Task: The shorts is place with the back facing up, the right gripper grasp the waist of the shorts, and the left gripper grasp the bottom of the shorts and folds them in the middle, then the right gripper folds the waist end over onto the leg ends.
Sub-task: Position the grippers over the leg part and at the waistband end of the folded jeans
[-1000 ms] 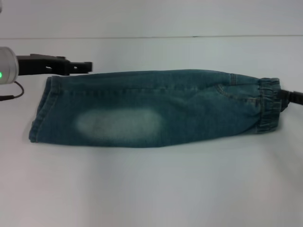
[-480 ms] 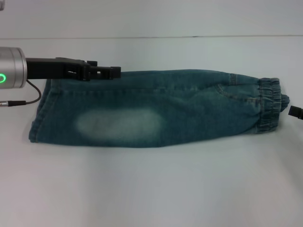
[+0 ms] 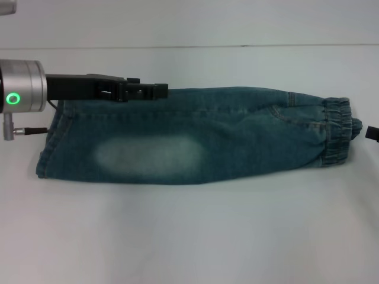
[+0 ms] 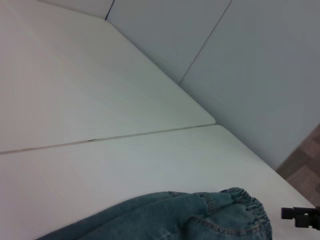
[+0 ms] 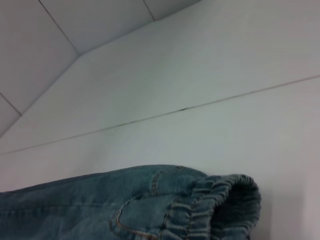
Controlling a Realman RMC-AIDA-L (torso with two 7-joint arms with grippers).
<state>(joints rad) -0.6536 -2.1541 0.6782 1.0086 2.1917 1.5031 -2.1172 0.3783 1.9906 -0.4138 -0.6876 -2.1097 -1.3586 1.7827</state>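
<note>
Left gripper [image 3: 159, 91] reaches level over the folded blue denim shorts [image 3: 195, 136], fingers open; right gripper [image 3: 373, 133] barely shows, can't tell.

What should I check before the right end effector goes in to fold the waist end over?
1. Shorts folded lengthwise, lying flat: ok.
2. Waist end reachable, nothing on it: ok.
3. Right end effector on the waist: not ok; it sits just off the elastic, not touching.
4. Left end effector clear of the fold path: not ok; it hovers over the far edge.
5. Leg ends aligned: cannot tell.
</note>
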